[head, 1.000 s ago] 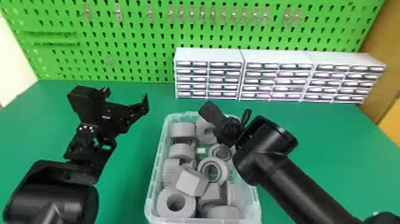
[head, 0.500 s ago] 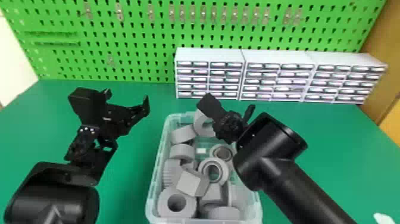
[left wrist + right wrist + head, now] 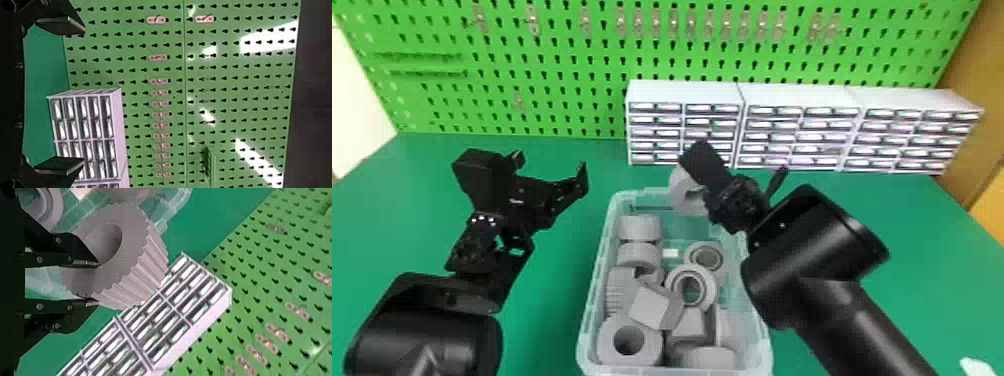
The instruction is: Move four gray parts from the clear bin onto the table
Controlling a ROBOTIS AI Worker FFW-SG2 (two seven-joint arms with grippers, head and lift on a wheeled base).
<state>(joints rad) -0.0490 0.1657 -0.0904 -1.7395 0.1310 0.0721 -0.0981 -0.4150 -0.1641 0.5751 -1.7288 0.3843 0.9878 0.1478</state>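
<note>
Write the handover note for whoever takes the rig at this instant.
Right gripper: shut on a toothed gray ring, raised at the far end of the clear bin.
Left gripper: open, nothing held, left of the bin.
More gray parts lie in the bin.
Done: this ring is picked.
Left: set it on the table, then complete the four.

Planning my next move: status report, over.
Right gripper shut on toothed gray part, near far rim of bin. Left gripper open, empty. White drawer units beyond.
</note>
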